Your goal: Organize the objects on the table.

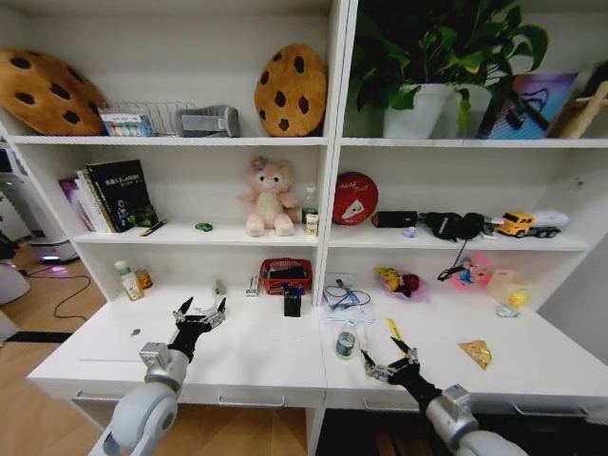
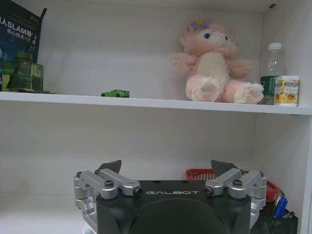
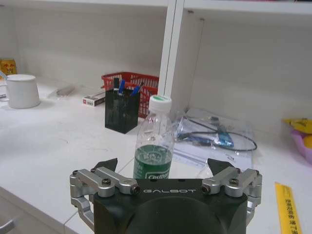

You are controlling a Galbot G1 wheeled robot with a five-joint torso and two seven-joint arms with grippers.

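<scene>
On the white table [image 1: 256,353] a small green bottle with a white cap [image 1: 345,342] stands near the front edge. My right gripper [image 1: 388,362] is open just to its right and close to it; in the right wrist view the bottle [image 3: 154,146] stands upright straight ahead of the open right gripper [image 3: 162,165]. A black pen cup [image 1: 293,302] [image 3: 122,111] holding pens stands further back. My left gripper [image 1: 199,312] [image 2: 166,165] is open and empty above the table's left half. A tiny green toy car [image 1: 204,227] [image 2: 115,93] sits on the shelf above.
A red basket [image 1: 285,274] [image 3: 146,83] stands behind the pen cup. A clear bag of cables [image 1: 342,299] lies at the back centre, a gold packet [image 1: 477,353] at the right front. Small bottles [image 1: 128,280] stand at the back left. A pink bear [image 2: 214,68] sits on the shelf.
</scene>
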